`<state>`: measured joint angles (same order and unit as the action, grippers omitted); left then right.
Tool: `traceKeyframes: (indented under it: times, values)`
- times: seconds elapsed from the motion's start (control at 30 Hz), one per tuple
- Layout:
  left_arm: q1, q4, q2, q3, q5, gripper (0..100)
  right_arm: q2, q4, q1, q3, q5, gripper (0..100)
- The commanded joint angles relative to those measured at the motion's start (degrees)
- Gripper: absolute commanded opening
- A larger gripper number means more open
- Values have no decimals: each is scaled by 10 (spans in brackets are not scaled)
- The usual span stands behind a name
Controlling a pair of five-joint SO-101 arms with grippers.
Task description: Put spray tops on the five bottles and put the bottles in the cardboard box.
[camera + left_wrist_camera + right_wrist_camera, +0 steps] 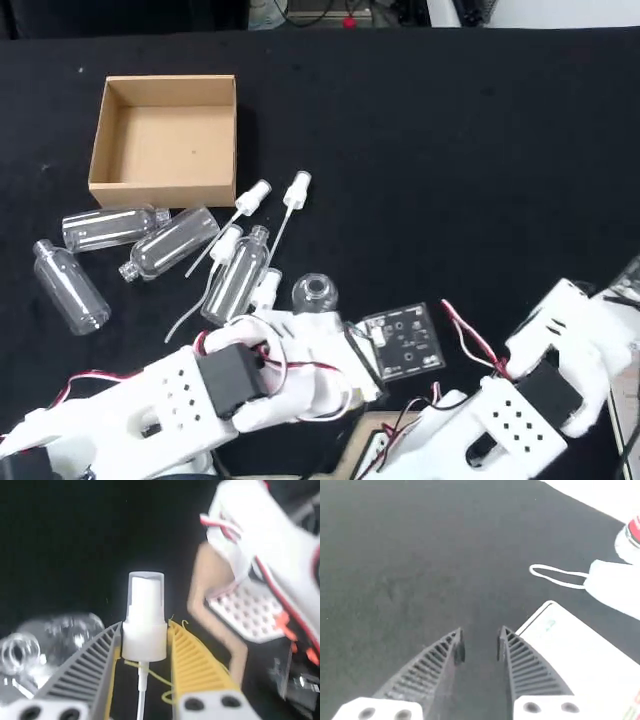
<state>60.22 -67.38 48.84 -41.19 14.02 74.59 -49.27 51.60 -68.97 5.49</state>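
The left hand was clamped on a spray top. The right hand stood a little apart above the black bench.

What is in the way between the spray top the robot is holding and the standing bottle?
Nothing visible. The spray top is clamped in the left gripper's jaws, and the open-necked bottle stands just beside it, with only bare black table between them.
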Motion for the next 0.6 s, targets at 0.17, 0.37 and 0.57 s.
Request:
traceKeyframes:
  times: [0.17,0.37,0.57]
  values:
    - [-85,-3,25,61,0,30,7,-28,10,51,-9,116]
    - [-170,-140,62,218,1,30,8,-63,-70,56,-21,116]
    - [-348,-185,66,217,2,30,7,-126,-171,102,-21,116]
